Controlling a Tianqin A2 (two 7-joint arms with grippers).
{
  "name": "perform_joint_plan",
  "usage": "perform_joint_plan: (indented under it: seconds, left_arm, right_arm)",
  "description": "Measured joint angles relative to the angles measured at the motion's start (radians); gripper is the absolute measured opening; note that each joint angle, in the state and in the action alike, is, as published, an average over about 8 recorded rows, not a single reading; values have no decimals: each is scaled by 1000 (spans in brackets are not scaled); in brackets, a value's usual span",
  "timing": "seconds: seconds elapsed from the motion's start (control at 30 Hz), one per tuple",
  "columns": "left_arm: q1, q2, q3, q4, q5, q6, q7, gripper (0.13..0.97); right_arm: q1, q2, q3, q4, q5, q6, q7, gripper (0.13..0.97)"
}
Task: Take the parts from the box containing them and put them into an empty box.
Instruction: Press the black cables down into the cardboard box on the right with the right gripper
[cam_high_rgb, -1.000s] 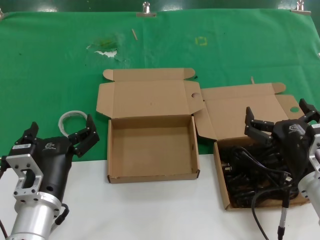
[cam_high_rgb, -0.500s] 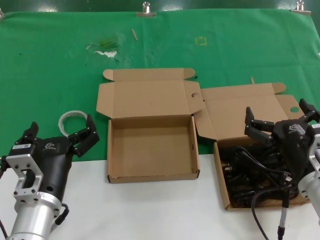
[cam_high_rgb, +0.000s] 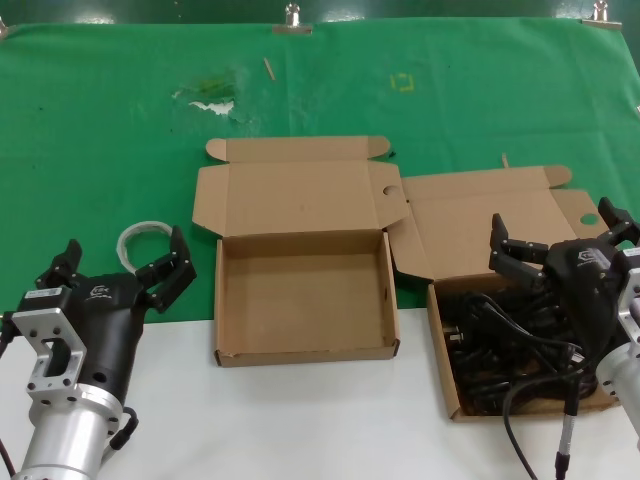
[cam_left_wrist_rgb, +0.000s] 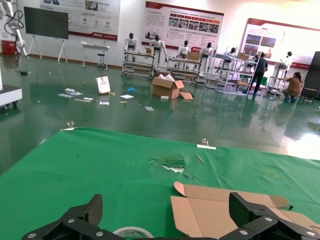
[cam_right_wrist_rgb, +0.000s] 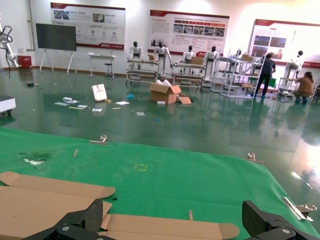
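The empty box (cam_high_rgb: 232, 300) stands open in the middle, its lid (cam_high_rgb: 290, 195) folded back with a rounded cut at the right flap. The box containing the parts (cam_high_rgb: 440, 345) stands open to its right, holding several black power cords (cam_high_rgb: 505, 345) in a tangle. My right gripper (cam_high_rgb: 555, 228) is open and empty, just above the far end of the cords. My left gripper (cam_high_rgb: 122, 258) is open and empty, to the left of the empty box. The left wrist view shows that gripper (cam_left_wrist_rgb: 167, 212) facing the empty box's lid (cam_left_wrist_rgb: 225, 212). The right wrist view shows my right gripper (cam_right_wrist_rgb: 173, 216) over lid flaps (cam_right_wrist_rgb: 165, 226).
A clear tape roll (cam_high_rgb: 140, 236) lies on the green cloth (cam_high_rgb: 100, 120) just beyond my left gripper; it also shows in the left wrist view (cam_left_wrist_rgb: 132, 233). A torn patch (cam_high_rgb: 208, 98) marks the cloth at the back. The near table surface (cam_high_rgb: 300, 420) is white.
My left gripper has shifted very slightly. The right arm, boxes and cords have not moved.
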Motion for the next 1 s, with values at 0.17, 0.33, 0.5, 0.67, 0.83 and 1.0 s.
perform_joint_plan:
  seconds: [0.17, 0.33, 0.5, 0.67, 0.83, 1.0]
  left_arm:
    - [0, 0, 0, 0, 0, 0, 0, 871]
    - [0, 0, 0, 0, 0, 0, 0, 798]
    - [0, 0, 0, 0, 0, 0, 0, 725]
    - [0, 0, 0, 0, 0, 0, 0, 595]
    - [0, 0, 0, 0, 0, 0, 0, 470]
    - [0, 0, 0, 0, 0, 0, 0, 354]
  right_arm:
    - [0, 0, 0, 0, 0, 0, 0, 966]
    - [0, 0, 0, 0, 0, 0, 0, 966]
    - [2, -1, 2, 2, 0, 4, 0, 966]
    - [6, -1, 8, 4, 0, 10, 0, 966]
    - [7, 17, 1, 2, 7, 25, 5, 966]
    - [8, 58, -31, 5, 29, 50, 12, 966]
